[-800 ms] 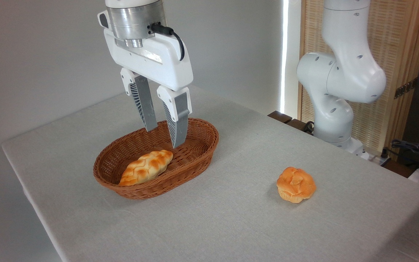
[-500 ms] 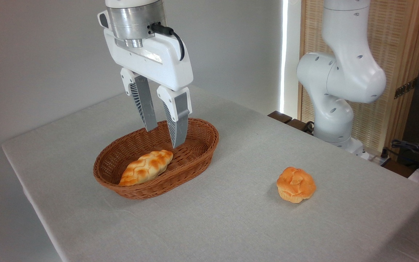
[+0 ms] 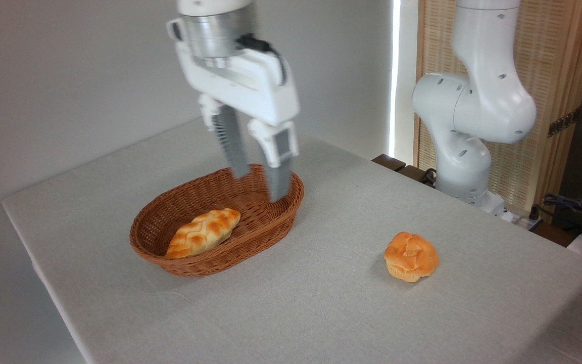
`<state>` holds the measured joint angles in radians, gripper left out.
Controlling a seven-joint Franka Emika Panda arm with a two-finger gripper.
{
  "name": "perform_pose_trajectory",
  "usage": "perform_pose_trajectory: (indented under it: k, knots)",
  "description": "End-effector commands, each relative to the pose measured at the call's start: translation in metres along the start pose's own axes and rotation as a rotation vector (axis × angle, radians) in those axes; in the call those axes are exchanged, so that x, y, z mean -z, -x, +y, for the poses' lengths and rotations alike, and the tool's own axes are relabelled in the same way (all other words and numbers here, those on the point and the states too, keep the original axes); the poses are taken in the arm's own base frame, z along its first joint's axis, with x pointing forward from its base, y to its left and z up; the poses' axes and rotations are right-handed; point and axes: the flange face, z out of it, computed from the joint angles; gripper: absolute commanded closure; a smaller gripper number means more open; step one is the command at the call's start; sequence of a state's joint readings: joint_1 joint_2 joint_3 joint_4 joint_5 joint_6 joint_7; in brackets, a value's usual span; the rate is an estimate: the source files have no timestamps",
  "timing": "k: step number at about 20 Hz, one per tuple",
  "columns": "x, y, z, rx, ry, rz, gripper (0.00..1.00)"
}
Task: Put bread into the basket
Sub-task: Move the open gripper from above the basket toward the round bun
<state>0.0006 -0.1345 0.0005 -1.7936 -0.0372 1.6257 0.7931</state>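
Note:
The bread [image 3: 411, 256], a small round golden bun with a cracked top, lies on the table to the right of the basket. The oval brown wicker basket [image 3: 287, 205] stands left of centre with a braided loaf [image 3: 203, 232] inside it. My gripper [image 3: 259, 187] hangs over the basket's right end, open, with nothing between its grey fingers [image 3: 277, 172]. It is blurred by motion. A wide stretch of cloth separates it from the bun.
The table [image 3: 321, 313] wears a light grey cloth; its left edge runs diagonally down toward the front. The arm's white base [image 3: 465, 151] rises at the back right, with cables [image 3: 574, 210] beside it and a slatted wooden screen behind.
The gripper has shifted right, from above the basket's middle to above its right end, still open. Bun, loaf and basket have not moved.

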Motion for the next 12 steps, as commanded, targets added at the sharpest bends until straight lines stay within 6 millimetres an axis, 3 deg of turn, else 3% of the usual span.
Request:
perform_pose_trajectory:
  k: [1, 2, 4, 8, 10, 12]
  knots:
    - [-0.020, 0.082, 0.029, -0.115, 0.016, 0.055, 0.00]
    - [-0.029, 0.099, 0.032, -0.133, 0.005, 0.060, 0.00]
    - [-0.051, 0.111, 0.037, -0.164, -0.019, -0.025, 0.00]
    - [-0.100, 0.104, 0.047, -0.229, -0.048, -0.092, 0.00]
    - [-0.128, 0.112, 0.055, -0.290, -0.101, -0.137, 0.00]
    - [-0.140, 0.115, 0.056, -0.304, -0.104, -0.174, 0.00]
